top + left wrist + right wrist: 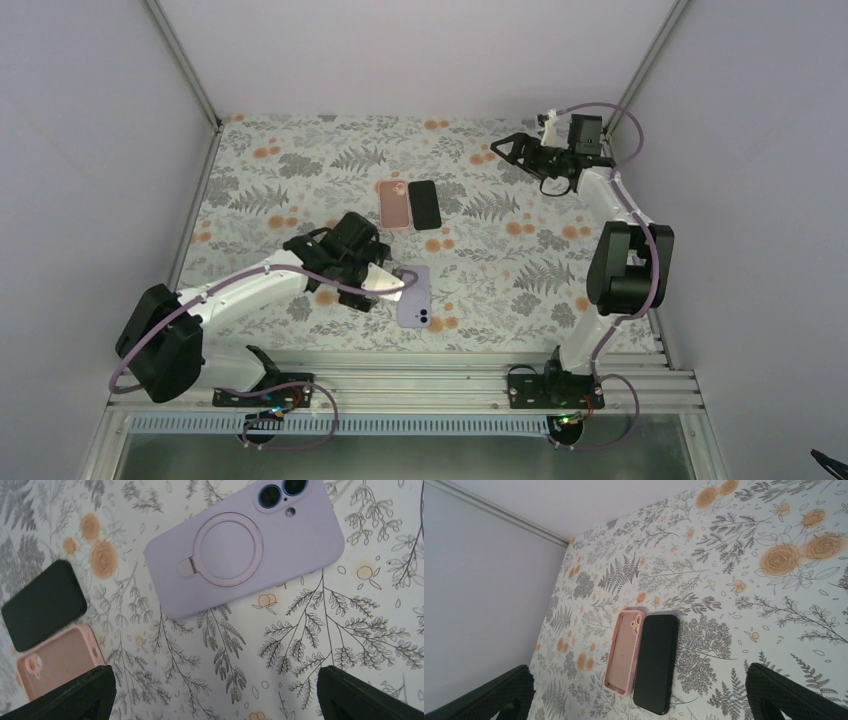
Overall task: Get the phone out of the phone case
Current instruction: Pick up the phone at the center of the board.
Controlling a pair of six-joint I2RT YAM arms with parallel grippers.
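Overhead top view, left wrist close downward, right wrist oblique, sharing pink case (395, 204)

3 plain pale walls (420, 50) enclose a floral tablecloth (300, 150); corner posts (185, 60) seemingly metal

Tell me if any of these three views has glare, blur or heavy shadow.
Top view: sharp and evenly lit, but a blown-out white patch at the left claw beside the lilac phone. Left wrist view: crisp, no glare, only its dark fingers lose detail. Right wrist view: tilted, sharp on the pink case and black phone, shadows faint.
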